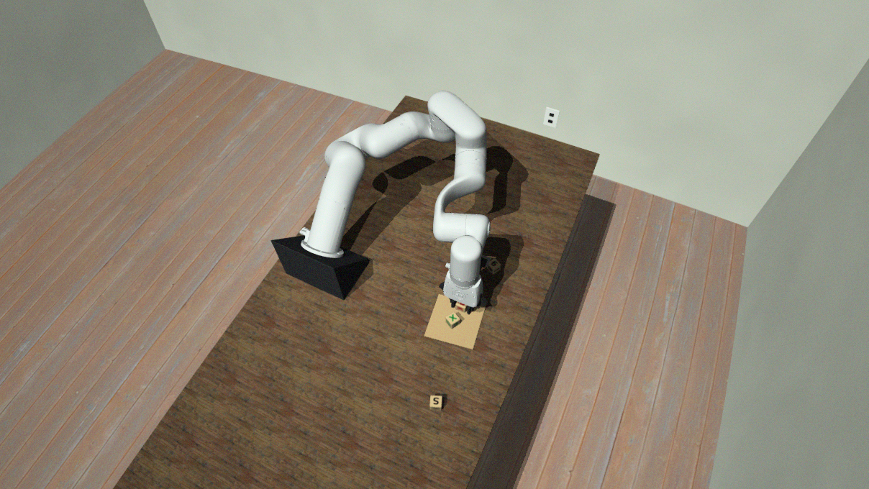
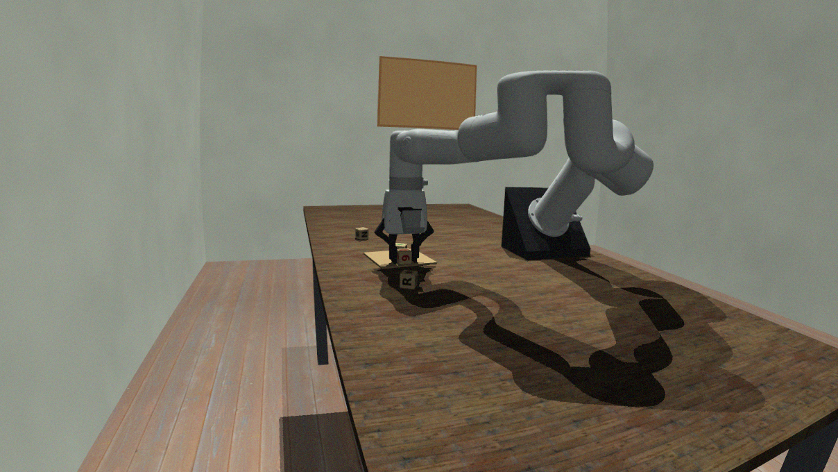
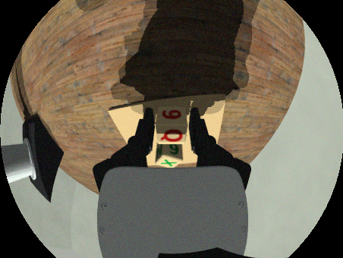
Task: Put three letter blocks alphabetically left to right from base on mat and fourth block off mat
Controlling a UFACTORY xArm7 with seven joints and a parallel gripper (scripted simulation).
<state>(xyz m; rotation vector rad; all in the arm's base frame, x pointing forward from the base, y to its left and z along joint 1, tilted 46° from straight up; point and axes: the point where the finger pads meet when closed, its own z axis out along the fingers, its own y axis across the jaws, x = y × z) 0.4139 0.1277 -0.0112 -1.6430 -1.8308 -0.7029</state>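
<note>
A tan mat [image 1: 448,327] lies on the table. A block with a green X on top [image 1: 452,320] sits on it; it also shows in the wrist view [image 3: 168,158]. A block with a red Q on top [image 3: 172,135] sits on the mat right beside the X block, with a red 9 on its side [image 2: 404,255]. My gripper [image 3: 171,117] is low over the Q block. Its fingers stand open on either side of the block, a little apart from it. A block with S on top [image 1: 435,401] lies off the mat. A fourth block [image 1: 492,264] lies off the mat in the arm's shadow.
The fourth block shows an R on its side in the exterior view [image 2: 408,279], just beyond the mat's edge. The robot's black base [image 1: 319,264] stands to one side. The table's long edge [image 1: 547,328] runs close past the mat.
</note>
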